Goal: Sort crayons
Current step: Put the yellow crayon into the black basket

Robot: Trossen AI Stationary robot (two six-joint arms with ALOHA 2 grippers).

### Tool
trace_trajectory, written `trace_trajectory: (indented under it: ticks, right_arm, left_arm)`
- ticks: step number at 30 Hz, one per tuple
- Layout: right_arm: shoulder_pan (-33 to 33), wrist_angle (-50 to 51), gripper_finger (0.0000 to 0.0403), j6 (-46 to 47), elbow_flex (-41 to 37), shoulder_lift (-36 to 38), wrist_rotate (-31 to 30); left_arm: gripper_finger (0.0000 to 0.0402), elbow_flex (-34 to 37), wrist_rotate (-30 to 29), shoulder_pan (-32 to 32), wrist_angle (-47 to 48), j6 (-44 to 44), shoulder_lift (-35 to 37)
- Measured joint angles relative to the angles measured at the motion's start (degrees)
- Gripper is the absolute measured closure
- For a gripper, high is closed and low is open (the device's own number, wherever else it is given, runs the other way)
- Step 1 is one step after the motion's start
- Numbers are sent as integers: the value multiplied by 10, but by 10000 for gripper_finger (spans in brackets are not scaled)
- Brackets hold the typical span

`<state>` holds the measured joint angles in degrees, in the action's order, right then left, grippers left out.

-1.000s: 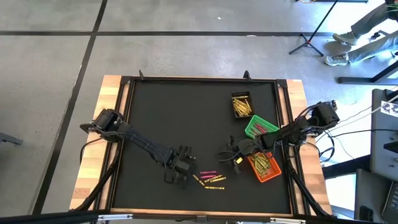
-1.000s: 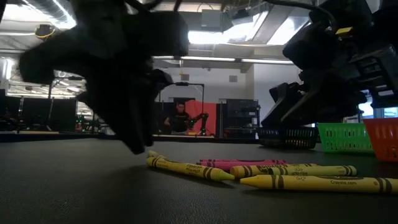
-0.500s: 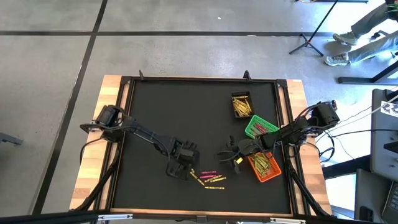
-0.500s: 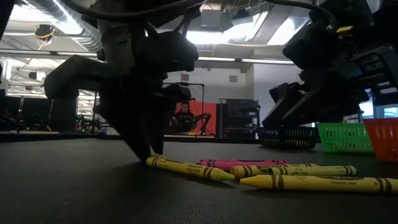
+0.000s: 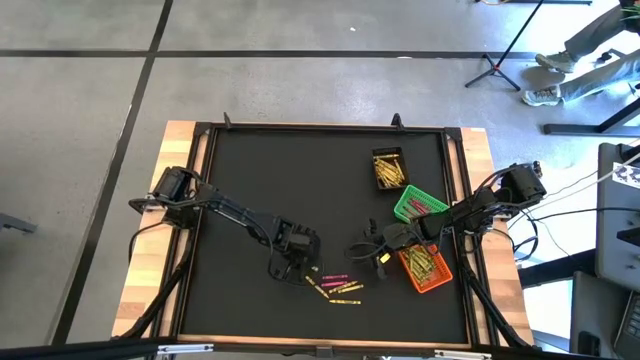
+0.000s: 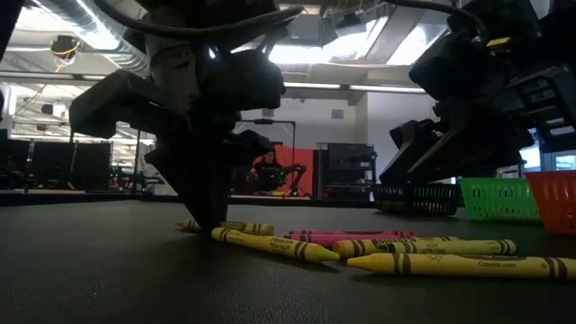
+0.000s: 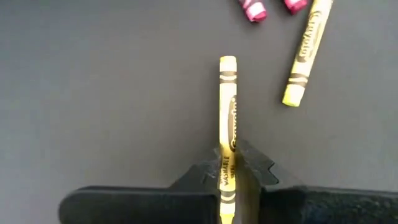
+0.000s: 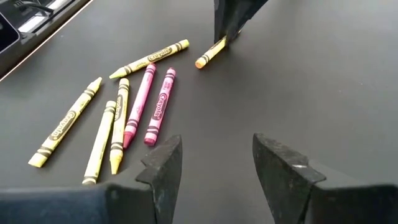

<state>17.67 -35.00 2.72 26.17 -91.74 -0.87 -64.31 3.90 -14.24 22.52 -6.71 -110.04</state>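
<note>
Left gripper is pinched shut on a yellow crayon lying on the mat, lower middle of the overhead frame, so next it probably needs lifting toward a bin, right gripper idling open.

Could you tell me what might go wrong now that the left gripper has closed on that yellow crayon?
The left gripper pinches the yellow crayon near one end, so it may pivot or slip when lifted. The crayon still lies on the mat close to the loose crayons, which a sideways drag could scatter.
</note>
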Motion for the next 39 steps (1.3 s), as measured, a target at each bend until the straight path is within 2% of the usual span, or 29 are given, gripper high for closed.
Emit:
trace_trajectory:
  ticks: [7,11,14,18,22,25,29,34,39]
  right_arm:
    - [0,0,205,35,0,0,0]
    - [0,-9,178,45,0,0,0]
    - [0,-19,142,46,0,0,0]
    - [0,-18,108,45,0,0,-13]
    - [-1,-32,99,40,0,0,-54]
    - [-1,-67,99,26,0,0,-73]
    - [-1,-152,110,1,1,0,-77]
    - [-1,-250,142,-22,1,0,-74]
    - [-1,-242,180,-44,32,-2,-74]
  left_arm:
    - [397,4,-77,-11,12,74,36]
    - [398,5,-123,-31,-26,92,73]
    - [399,45,-123,-33,-131,85,93]
    - [399,153,-111,-16,-372,85,108]
    - [399,247,-114,1,-665,94,90]
    - [399,276,-129,3,-805,64,69]
    - [399,279,-135,3,-897,13,44]
    - [399,279,-139,2,-923,-1,28]
    - [399,279,-144,1,-935,4,26]
